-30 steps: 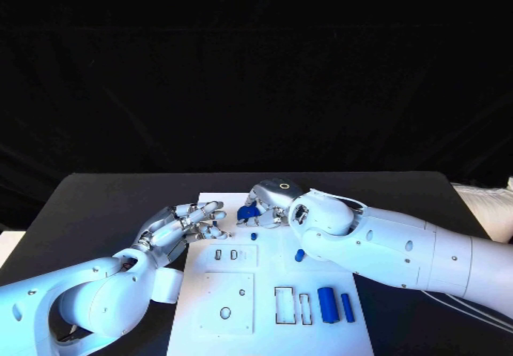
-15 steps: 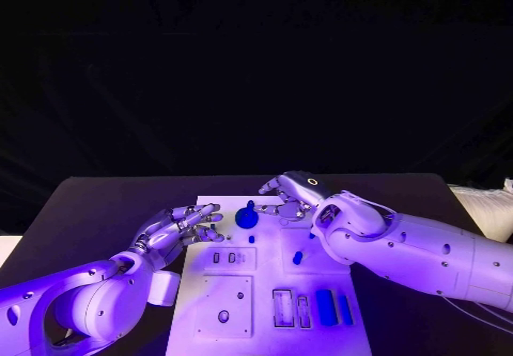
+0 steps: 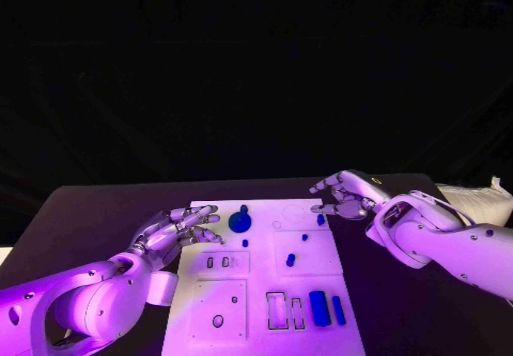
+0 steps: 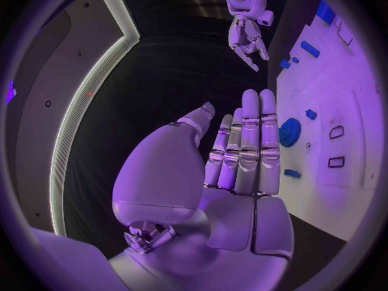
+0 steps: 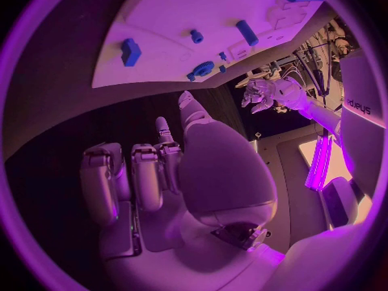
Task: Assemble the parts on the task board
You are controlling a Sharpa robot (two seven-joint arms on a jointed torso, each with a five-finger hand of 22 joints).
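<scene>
Silver right hand (image 3: 344, 196) curled, holding nothing; left hand (image 3: 176, 228) spread, unladen.

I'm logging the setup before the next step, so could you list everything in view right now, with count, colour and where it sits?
Table: one, black, under everything.
Task board: one, white plate, middle of the table, with cut-out slots near its front edge.
Gear: one, blue, round, on the board's far left part, close to the left hand's fingertips.
Long bars: two, blue, side by side at the board's front right.
Small pieces: several, blue, scattered over the board's middle and far right; exact count hard to tell.
Cloth: one, white, at the table's right edge.
Left hand: one, silver, at the board's left edge, holding nothing.
Right hand: one, silver, over the board's far right corner, fingers curled, holding nothing.
</scene>
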